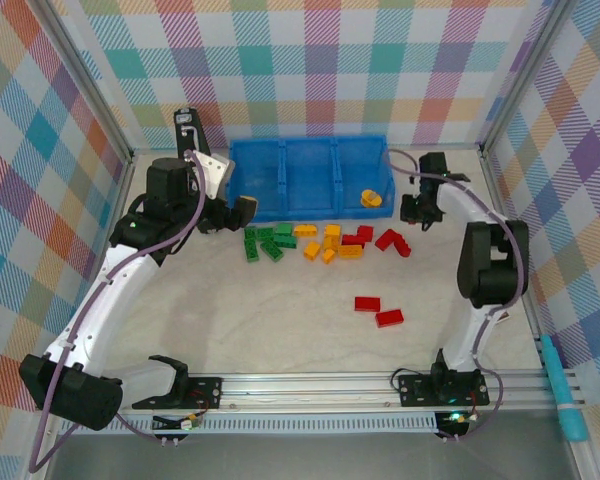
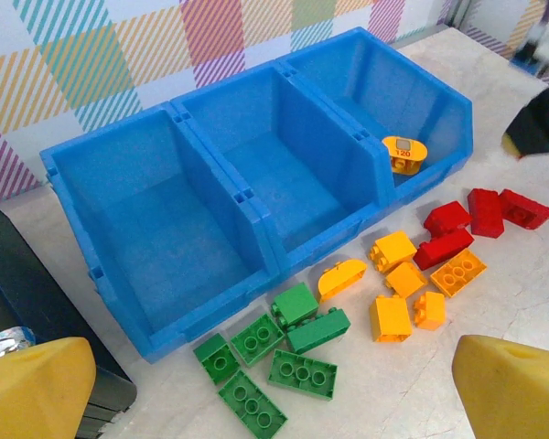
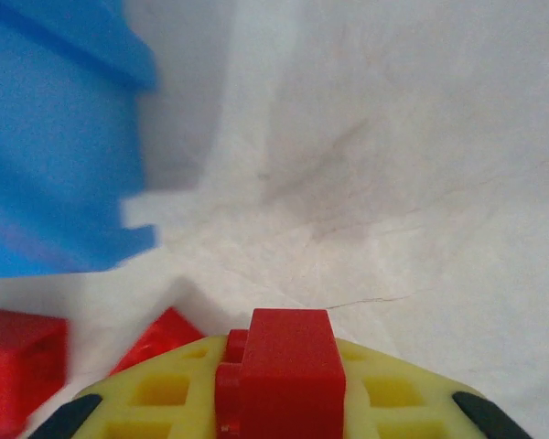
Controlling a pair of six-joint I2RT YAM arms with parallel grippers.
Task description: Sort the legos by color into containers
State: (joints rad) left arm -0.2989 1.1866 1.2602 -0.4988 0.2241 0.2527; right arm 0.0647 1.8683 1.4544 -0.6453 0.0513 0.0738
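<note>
The blue three-compartment tray (image 1: 284, 145) stands at the back of the table, with one round yellow piece (image 1: 371, 198) (image 2: 403, 154) in its right compartment. In front of it lie green legos (image 1: 265, 243) (image 2: 284, 352), yellow-orange legos (image 1: 330, 243) (image 2: 407, 288) and red legos (image 1: 390, 240) (image 2: 471, 219). Two more red legos (image 1: 378, 310) lie nearer the arms. My right gripper (image 1: 420, 212) (image 3: 288, 389) is shut on a red lego (image 3: 288, 366), just right of the tray. My left gripper (image 1: 242, 212) (image 2: 274, 402) hangs open above the green legos, holding nothing.
Checked walls close in the table on the left, back and right. A metal rail (image 1: 310, 385) runs along the near edge. A teal-handled tool (image 1: 562, 390) lies outside it at the right. A dark object (image 2: 27, 274) sits left of the tray (image 2: 256, 219).
</note>
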